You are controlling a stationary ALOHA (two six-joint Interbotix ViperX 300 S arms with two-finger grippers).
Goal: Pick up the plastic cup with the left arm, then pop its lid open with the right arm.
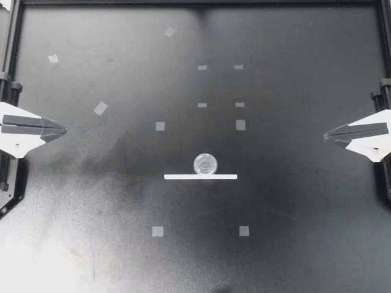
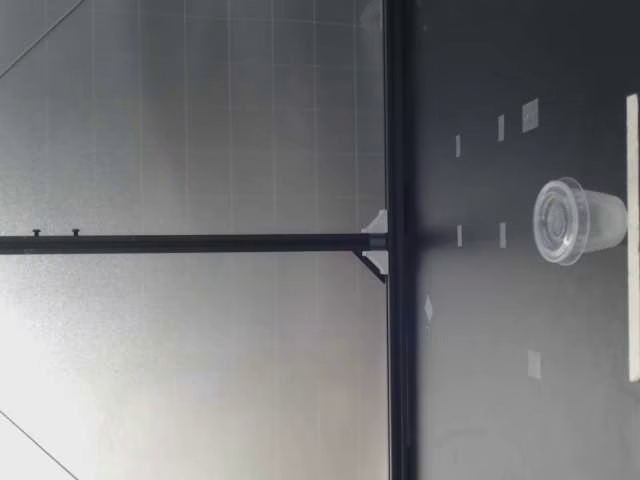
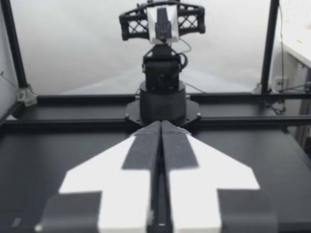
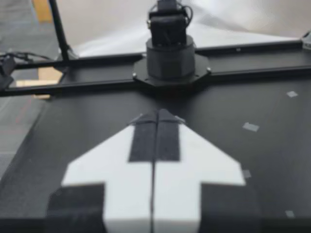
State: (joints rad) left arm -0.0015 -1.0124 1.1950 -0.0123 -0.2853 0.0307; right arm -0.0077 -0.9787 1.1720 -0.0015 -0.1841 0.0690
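Observation:
A small clear plastic cup (image 1: 205, 163) stands upright on the black table, just behind a white strip of tape (image 1: 200, 177). The low view shows the same cup (image 2: 578, 221) with its rim up, beside the white strip (image 2: 632, 236). My left gripper (image 1: 63, 130) is shut and holds nothing, far off at the table's left edge. My right gripper (image 1: 326, 135) is shut and holds nothing at the right edge. In each wrist view the fingers (image 3: 161, 127) (image 4: 157, 115) are pressed together and point across the table at the other arm's base.
Several small grey tape squares (image 1: 160, 126) mark the table around the cup. A black frame (image 1: 195, 2) borders the table. The right arm's base (image 3: 163, 97) and the left arm's base (image 4: 170, 60) stand at opposite edges.

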